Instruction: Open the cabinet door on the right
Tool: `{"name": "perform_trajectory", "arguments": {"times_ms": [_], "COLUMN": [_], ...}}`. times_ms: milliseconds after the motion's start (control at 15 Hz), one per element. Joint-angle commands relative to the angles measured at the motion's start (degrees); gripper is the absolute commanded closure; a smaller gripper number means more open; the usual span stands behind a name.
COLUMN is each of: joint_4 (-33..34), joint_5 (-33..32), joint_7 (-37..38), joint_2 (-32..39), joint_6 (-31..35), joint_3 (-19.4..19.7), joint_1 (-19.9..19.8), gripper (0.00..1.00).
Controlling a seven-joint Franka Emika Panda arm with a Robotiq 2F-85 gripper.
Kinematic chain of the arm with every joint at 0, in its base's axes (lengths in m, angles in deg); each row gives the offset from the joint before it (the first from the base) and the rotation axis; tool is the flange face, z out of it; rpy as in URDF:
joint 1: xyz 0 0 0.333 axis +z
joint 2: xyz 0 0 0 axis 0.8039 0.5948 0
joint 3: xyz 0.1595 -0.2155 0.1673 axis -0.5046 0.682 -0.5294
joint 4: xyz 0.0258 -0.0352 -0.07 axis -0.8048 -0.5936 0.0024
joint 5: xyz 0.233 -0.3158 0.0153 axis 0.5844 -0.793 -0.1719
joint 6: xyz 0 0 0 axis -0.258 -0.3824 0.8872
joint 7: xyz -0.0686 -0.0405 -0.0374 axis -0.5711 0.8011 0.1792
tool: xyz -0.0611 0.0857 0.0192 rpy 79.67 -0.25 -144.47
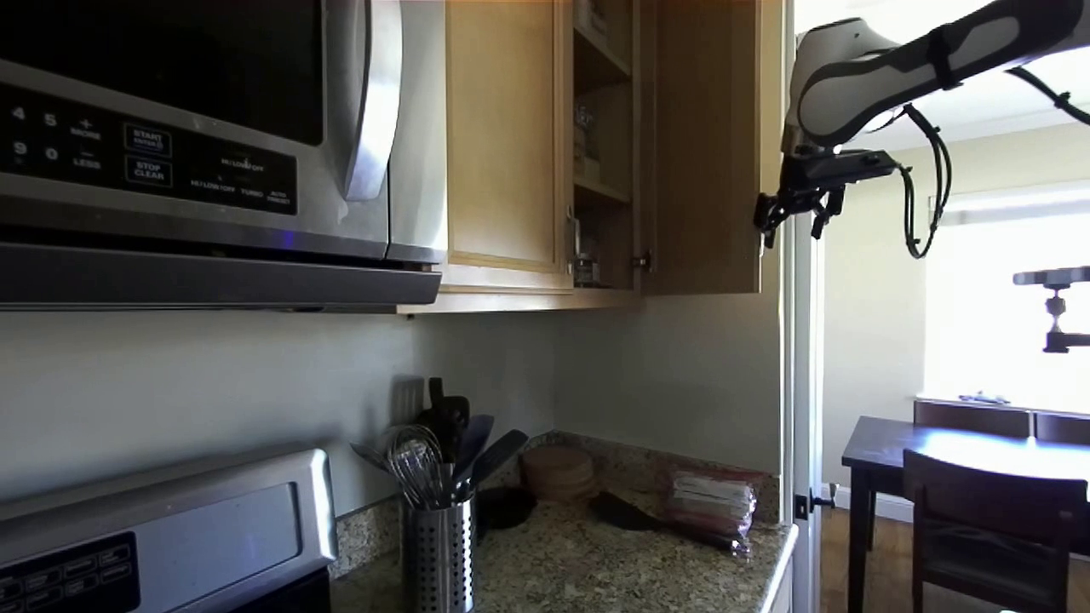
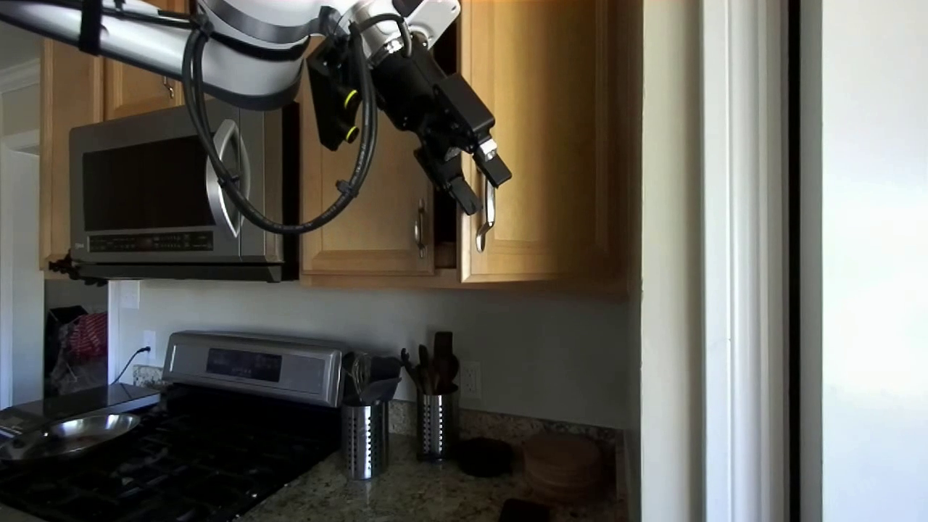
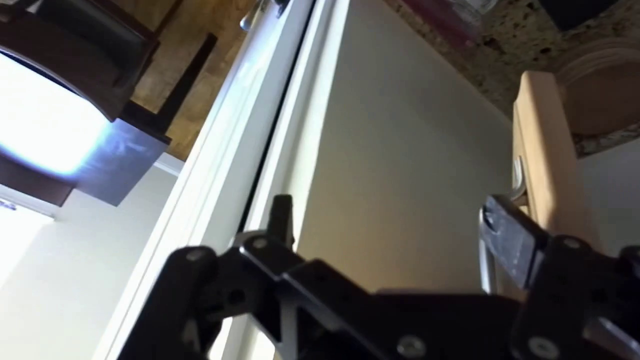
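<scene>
Tan wood in an exterior view: the cabinet door (image 1: pixel 705 153) stands swung out, shelves (image 1: pixel 601 191) bared beside it, with the gripper (image 1: pixel 794 238) out at its free edge; late in the pull, I'd judge, so overreach by the arm (image 1: pixel 911 85) is the worry, straining the hinge (image 1: pixel 644 260) if it drags beyond the door's travel; now the outer face, in an exterior view: the silver handle (image 2: pixel 489 210) has its upper part masked by a fingertip (image 2: pixel 495 170); a black cable (image 2: pixel 283 228) loops across the neighbouring door (image 2: pixel 384 225), and a careless swing might snag that slack on that door's own handle (image 2: pixel 420 228); wrist view, and it's tense: the fingers (image 3: pixel 515 240) are spread wide, nothing pinched between them, one right at the silver handle, its mate well apart; hooked behind the bar or merely overlapping it, the angle won't say; a hold like that could slip if the wrist twists, and the door might drift back; pull too far, though, and the free finger, out toward the white trim (image 3: pixel 300 120), could strike the wall (image 3: pixel 400 165).
</scene>
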Motion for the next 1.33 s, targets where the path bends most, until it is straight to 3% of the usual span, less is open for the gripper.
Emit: {"name": "perform_trajectory", "arguments": {"times_ms": [0, 333, 667, 1000, 1267], "joint_4": [1.1, 0.8, 0.9, 1.8, 2.0], "joint_5": [-4.6, -8.8, -10.7, -8.4, -7.4], "joint_7": [3.2, 2.1, -2.2, -8.2, -10.6], "joint_2": [2.2, 4.8, 8.2, 9.1, 9.2], "joint_6": [-1.9, -6.5, -15.1, -24.9, -28.6], "joint_3": [-1.5, -3.8, -4.8, -4.7, -4.8], "joint_1": [-0.7, 1.3, 5.5, 10.5, 13.8], "gripper": [0.0, 0.0, 0.0, 0.0, 0.0]}}
